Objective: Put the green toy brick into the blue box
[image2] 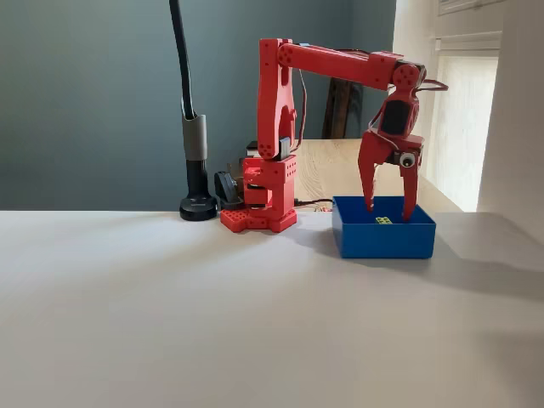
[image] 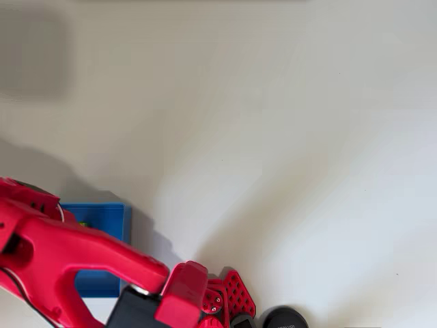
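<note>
The release step looks done: the gripper [image2: 388,206] hangs spread over the blue box [image2: 382,240] at the table's right, and the green toy brick [image2: 384,221] seemingly lies inside, between the fingertips. Next, lift clear.

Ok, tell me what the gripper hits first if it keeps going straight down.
Probably the green toy brick on the blue box floor; the open gripper points down over it, though depth is uncertain.
</note>
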### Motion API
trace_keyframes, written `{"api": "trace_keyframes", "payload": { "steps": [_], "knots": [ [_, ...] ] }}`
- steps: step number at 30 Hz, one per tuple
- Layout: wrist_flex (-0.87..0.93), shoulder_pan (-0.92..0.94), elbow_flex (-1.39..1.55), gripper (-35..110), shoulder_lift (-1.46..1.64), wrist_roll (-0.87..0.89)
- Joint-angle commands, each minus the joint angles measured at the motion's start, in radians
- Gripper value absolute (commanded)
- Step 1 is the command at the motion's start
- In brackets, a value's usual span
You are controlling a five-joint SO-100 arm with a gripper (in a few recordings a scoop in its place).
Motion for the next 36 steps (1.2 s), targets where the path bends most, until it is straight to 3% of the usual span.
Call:
{"api": "trace_keyframes", "payload": {
  "steps": [1, 7, 13, 25, 30, 36],
  "knots": [
    [0.026, 0.002, -0.087, 4, 0.043, 0.032],
    [0.034, 0.118, -0.261, 0, 0.058, 0.107],
    [-0.020, 0.324, -0.219, 0, 0.195, 0.026],
    [-0.376, 0.856, 0.259, 0, 0.491, -0.120],
    [-0.566, 0.988, 0.520, 0, 0.658, -0.133],
    [-0.673, 1.063, 0.819, 0, 0.900, -0.087]
  ]
}}
